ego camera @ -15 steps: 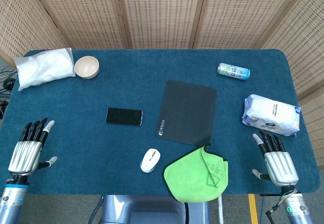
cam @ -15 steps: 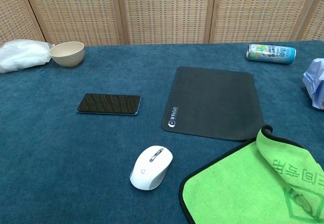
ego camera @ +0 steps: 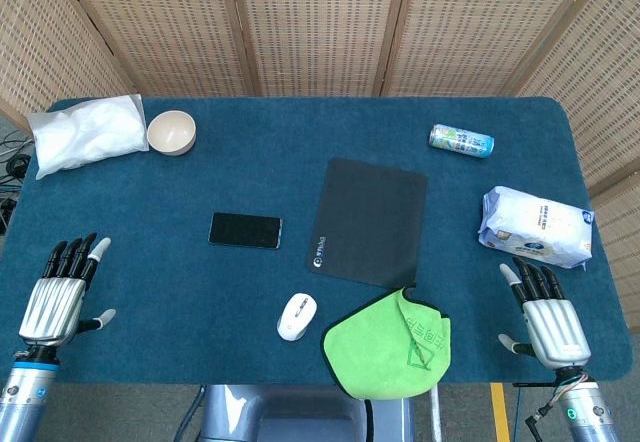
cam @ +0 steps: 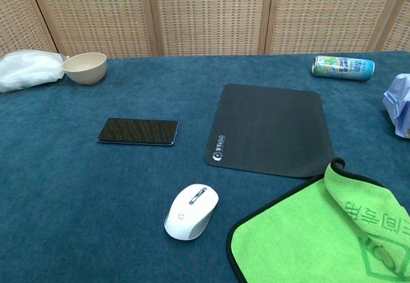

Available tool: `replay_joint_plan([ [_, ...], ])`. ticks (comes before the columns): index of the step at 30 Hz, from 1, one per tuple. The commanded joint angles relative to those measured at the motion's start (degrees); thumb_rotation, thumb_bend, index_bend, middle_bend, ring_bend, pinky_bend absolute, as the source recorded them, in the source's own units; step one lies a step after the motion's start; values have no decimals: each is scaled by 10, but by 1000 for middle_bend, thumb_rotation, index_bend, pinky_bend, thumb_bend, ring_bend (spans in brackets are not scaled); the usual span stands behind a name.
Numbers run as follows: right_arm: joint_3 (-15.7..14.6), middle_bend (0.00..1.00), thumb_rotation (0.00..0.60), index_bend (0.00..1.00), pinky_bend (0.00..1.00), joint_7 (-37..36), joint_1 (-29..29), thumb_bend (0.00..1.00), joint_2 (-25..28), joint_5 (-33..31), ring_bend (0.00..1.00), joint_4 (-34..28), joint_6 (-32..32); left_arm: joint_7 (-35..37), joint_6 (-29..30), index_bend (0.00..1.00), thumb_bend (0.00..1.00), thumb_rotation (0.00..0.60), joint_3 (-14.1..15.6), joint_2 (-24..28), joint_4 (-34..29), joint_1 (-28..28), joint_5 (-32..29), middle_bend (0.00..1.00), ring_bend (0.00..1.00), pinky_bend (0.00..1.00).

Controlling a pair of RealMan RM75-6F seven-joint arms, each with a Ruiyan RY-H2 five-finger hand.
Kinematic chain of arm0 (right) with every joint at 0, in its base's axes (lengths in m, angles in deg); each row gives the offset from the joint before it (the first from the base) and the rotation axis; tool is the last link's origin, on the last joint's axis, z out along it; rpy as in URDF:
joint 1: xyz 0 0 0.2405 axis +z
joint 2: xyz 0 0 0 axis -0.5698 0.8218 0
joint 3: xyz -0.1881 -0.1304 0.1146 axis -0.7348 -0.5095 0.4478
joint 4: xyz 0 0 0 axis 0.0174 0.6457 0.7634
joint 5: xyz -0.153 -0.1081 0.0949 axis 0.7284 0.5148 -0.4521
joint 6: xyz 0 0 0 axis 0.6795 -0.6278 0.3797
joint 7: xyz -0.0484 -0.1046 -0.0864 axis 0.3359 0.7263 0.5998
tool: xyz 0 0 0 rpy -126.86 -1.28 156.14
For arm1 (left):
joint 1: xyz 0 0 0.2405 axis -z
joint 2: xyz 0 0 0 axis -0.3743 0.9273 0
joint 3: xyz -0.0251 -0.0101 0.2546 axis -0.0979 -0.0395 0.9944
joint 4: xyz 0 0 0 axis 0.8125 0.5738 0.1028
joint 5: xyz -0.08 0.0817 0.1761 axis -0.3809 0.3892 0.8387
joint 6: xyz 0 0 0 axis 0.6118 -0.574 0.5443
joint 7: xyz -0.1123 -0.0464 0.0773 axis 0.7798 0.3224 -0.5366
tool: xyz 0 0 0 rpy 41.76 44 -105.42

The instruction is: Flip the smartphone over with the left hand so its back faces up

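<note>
The smartphone [ego camera: 245, 230] lies flat on the blue tabletop left of centre, its dark screen facing up; the chest view shows the smartphone [cam: 138, 131] as well. My left hand [ego camera: 60, 295] rests near the front left corner of the table, fingers straight and spread, holding nothing, well to the left of and nearer than the phone. My right hand [ego camera: 546, 317] lies at the front right corner, fingers likewise extended and empty. Neither hand appears in the chest view.
A black mouse pad [ego camera: 368, 221] lies right of the phone, with a white mouse [ego camera: 296, 316] and a green cloth [ego camera: 392, 344] in front. A beige bowl [ego camera: 171, 131] and white bag [ego camera: 87, 132] sit back left. A can [ego camera: 461, 141] and a white packet [ego camera: 535, 225] are on the right.
Nothing has moved.
</note>
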Motion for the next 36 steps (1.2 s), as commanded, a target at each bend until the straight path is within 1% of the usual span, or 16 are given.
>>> replay_joint_plan([
  [1,0,0,600,0,0,3,1,2,-1,0,0,0,1,0,-4,0,3,600,-2,1,-1,2,-4,0,0,0],
  [4,-1,0,600,0,0,4,1,2,-2,1,0,-1,1,2,-6,0,5,600,-4,0,-5,5,-2,0,0,0],
  [8,-2,0,600,0,0,5,1,2,-3,1,0,0,2,-6,-27,0,5,600,-13,6,-17,19,-18,0,0,0],
  [12,-2,0,600,0,0,6,2,2,-3,1,0,-1,3,-26,-66,3,5,600,-33,14,-39,47,-52,0,0,0],
  [15,-2,0,600,0,0,6,2,2,-3,1,0,-2,4,-38,-95,31,5,600,-46,18,-55,66,-80,0,0,0],
  [18,-3,0,600,0,0,5,2,2,-3,1,0,-1,5,-55,-131,71,5,600,-65,21,-74,93,-125,0,0,0],
  [20,-2,0,600,0,0,4,3,2,-3,0,0,0,6,-71,-143,97,5,600,-76,19,-80,109,-147,0,0,0],
  [24,-2,0,600,0,0,1,4,2,-3,-3,0,2,11,-122,-162,133,5,600,-98,3,-87,148,-198,0,0,0],
  [29,0,0,600,0,0,-5,6,2,-2,-8,0,4,16,-173,-192,162,6,600,-128,-19,-91,206,-288,0,0,0],
  [32,1,0,600,0,0,-9,8,2,-2,-11,0,6,19,-209,-201,179,5,600,-139,-33,-86,239,-336,0,0,0],
  [36,2,0,600,0,0,-16,10,2,-2,-18,0,9,26,-268,-198,189,6,600,-147,-64,-71,295,-407,0,0,0],
])
